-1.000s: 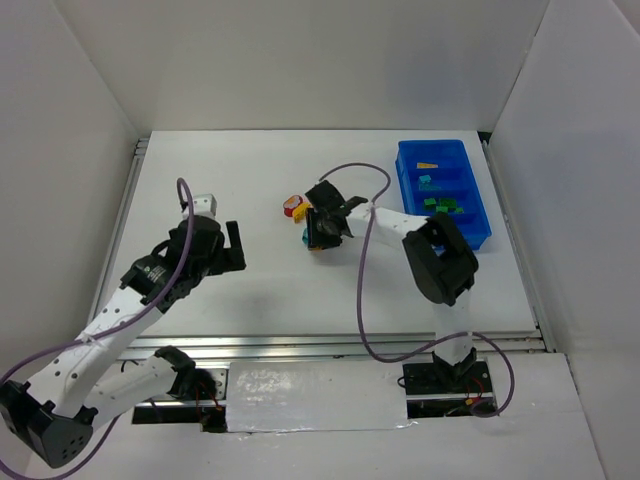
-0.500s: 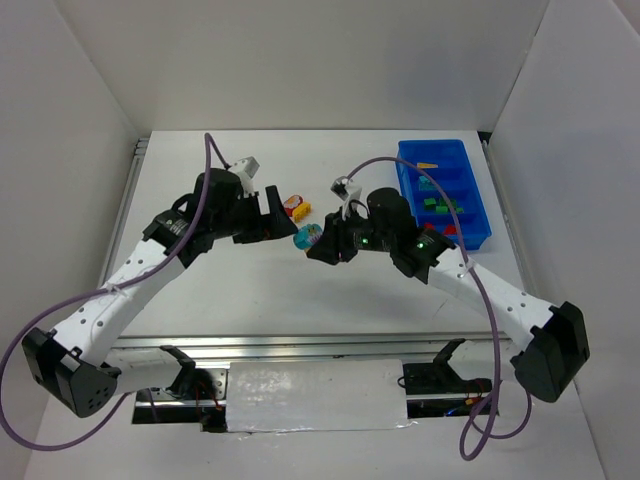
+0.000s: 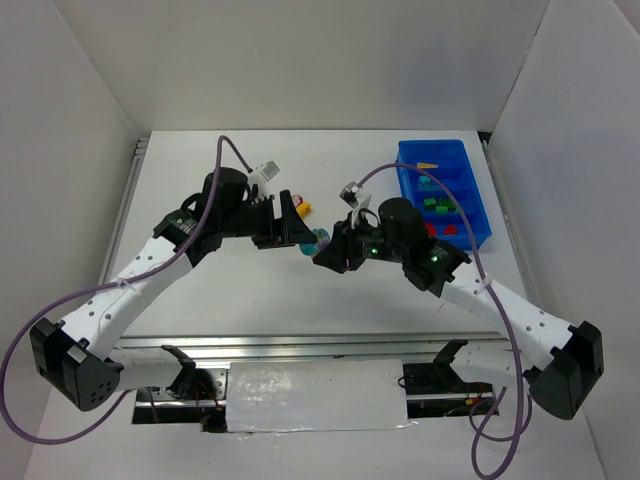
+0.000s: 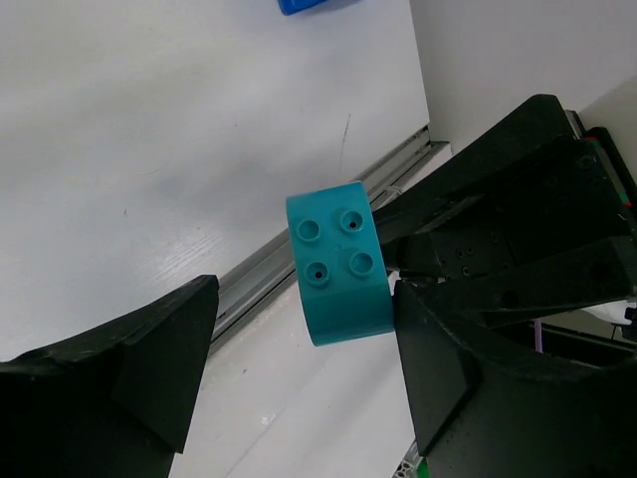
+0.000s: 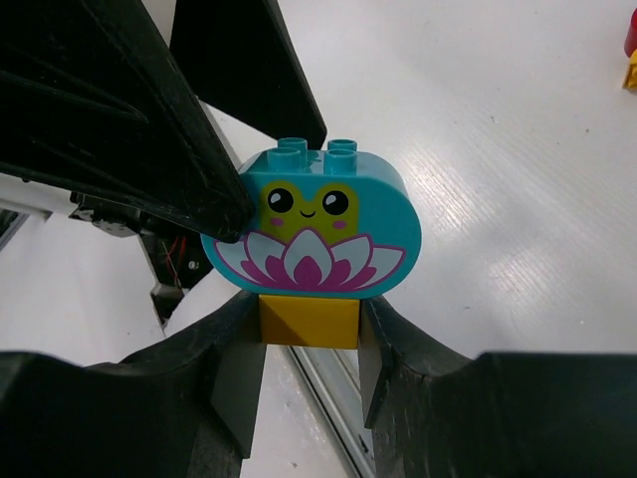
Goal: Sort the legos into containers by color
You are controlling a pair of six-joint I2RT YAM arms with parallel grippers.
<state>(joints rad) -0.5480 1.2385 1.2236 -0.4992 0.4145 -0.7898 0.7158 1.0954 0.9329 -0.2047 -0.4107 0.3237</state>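
My right gripper (image 3: 326, 250) is shut on a yellow brick (image 5: 309, 321) with a teal rounded brick (image 5: 314, 224) bearing a lotus face stuck on top, held above the table mid-scene (image 3: 320, 238). My left gripper (image 3: 300, 228) is open and straddles the teal brick (image 4: 336, 261). One finger (image 4: 438, 378) is against its side and the other finger (image 4: 149, 368) stands well apart. The blue bin (image 3: 470, 215) sits at the far right with a yellow, teal, green and red brick in separate compartments. A red-and-yellow brick pair (image 3: 302, 209) lies behind the left gripper.
White walls enclose the table on three sides. A metal rail (image 3: 320, 345) runs along the near edge. A corner of the bin (image 4: 309, 5) shows at the top of the left wrist view. The red-and-yellow pair (image 5: 630, 50) shows at the right wrist view's upper right.
The right arm swung out and lifted the teal-and-yellow stack off the table. The left arm came right, and its open fingers now flank the teal brick.
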